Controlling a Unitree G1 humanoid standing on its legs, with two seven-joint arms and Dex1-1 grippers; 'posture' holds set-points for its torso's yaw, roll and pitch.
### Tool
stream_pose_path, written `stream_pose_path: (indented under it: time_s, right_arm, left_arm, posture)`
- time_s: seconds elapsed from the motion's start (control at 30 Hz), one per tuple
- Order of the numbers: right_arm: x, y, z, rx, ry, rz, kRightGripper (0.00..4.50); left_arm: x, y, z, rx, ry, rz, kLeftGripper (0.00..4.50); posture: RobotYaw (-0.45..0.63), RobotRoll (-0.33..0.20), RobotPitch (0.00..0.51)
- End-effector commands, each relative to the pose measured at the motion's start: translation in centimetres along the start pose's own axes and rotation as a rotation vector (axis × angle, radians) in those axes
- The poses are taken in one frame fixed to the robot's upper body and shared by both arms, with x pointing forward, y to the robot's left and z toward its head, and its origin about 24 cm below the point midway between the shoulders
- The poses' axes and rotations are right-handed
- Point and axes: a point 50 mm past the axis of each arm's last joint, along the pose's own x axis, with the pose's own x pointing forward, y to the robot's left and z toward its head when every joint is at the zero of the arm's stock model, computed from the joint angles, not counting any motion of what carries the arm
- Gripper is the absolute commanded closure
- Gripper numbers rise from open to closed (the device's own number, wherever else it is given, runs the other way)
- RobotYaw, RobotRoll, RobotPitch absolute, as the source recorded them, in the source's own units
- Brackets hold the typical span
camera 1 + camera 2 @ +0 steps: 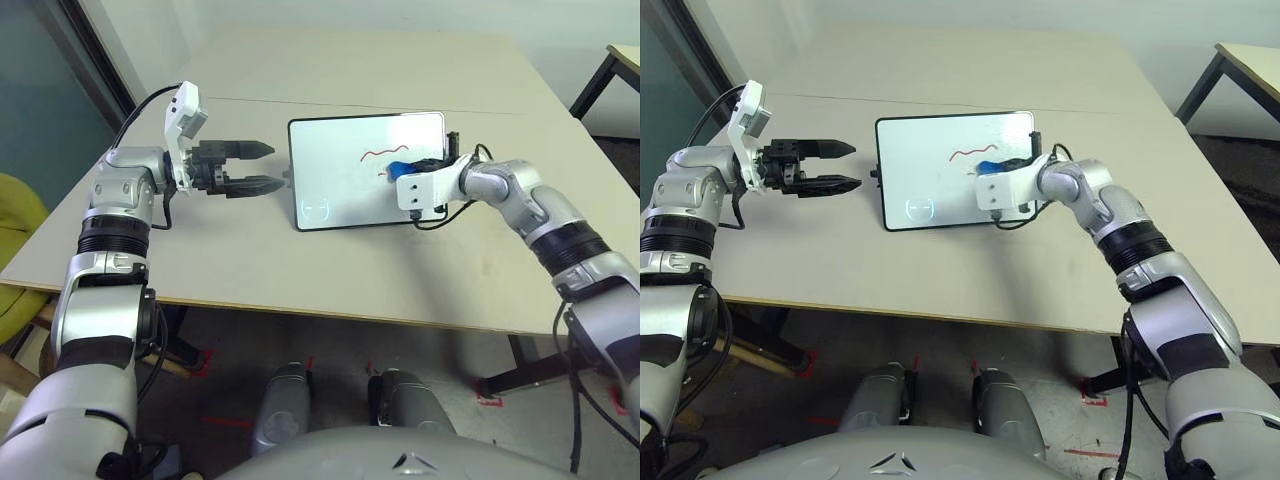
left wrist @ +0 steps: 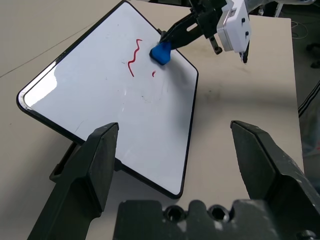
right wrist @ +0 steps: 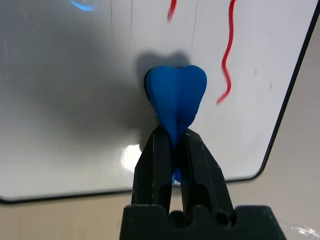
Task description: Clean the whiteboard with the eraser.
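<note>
Nearest the head camera, two silver forearms reaching out over pale beige tabletop (image 1: 330, 270). Rectangular white whiteboard with thin black frame and rounded corners (image 1: 340, 170) propped up at a tilt near table centre, faint circle mark in its near-left corner. Right gripper (image 3: 171, 145) clamped tight on small bright blue bone-shaped eraser (image 3: 175, 100) — fingers pinching the narrow waist, broad lobe pointing forward and apparently pressed to the board surface, though contact not certain from these angles. Eraser sitting over the board's right half, just beside long red squiggle (image 2: 133, 57); small red fleck (image 2: 153, 74) close by. Left gripper (image 1: 255, 167) hovering just off the board's left edge, black fingers spread wide, holding nothing, not touching the frame. Judged stage: wiping under way or about to begin, red marks largely remaining. To do the stroke well: keep the eraser's flat lobe square to the surface, press lightly but evenly, sweep across the full length of the squiggle, then return for the fleck. Board unpinned as it stands, so a hard sideways push would likely slide it on the smooth tabletop — bracing the left edge with the free gripper looks sensible before pressing harder. Watch the pinch on the narrow waist; a twist there could roll the eraser out of the fingers.
</note>
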Motion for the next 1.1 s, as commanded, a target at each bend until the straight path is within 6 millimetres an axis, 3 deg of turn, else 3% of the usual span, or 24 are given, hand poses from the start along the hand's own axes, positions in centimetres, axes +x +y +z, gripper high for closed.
stream_pose_path:
  time_s: [0.03,0.27,1.1]
  right_arm:
    - [-0.5,0.0,-1.3,0.028,0.040,-0.005,4.47]
    - [-0.2,0.0,-0.7,0.021,0.023,-0.007,4.47]
    - [1.8,1.9,6.4,-0.050,-0.194,0.054,4.48]
  left_arm:
    - [0.1,0.2,0.1,0.001,0.002,0.002,0.00]
    - [0.2,0.2,0.1,0.002,0.001,0.001,0.00]
    - [0.0,0.2,0.1,0.002,0.000,0.006,0.00]
  posture:
    - [0.15,0.000,0.016]
    - [0.15,0.000,0.016]
    - [0.16,0.000,0.012]
